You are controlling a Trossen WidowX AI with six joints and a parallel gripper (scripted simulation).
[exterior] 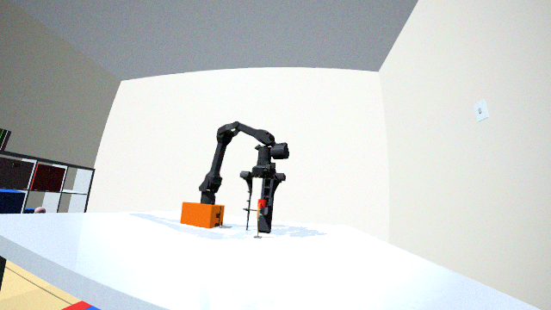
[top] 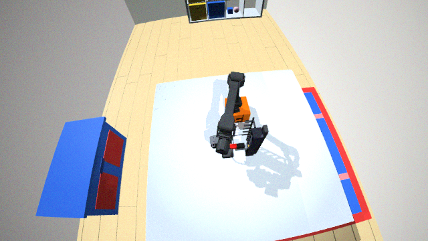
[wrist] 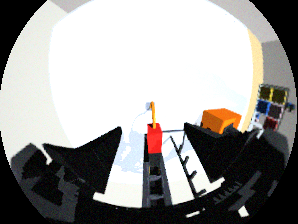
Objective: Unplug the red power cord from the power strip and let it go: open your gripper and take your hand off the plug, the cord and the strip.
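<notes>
White table [top: 187, 187] carries the released claw [exterior: 257, 202] straddling a red plug [exterior: 261, 203], strip half-hidden.

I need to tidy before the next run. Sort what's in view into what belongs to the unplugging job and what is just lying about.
Belongs to the job:
- red plug
- orange cord
- power strip
- hand, open, fingers wide on either side of the plug

Just lying about:
- orange box
- blue cabinet
- shelf unit with coloured bins
- red and blue mat
</notes>
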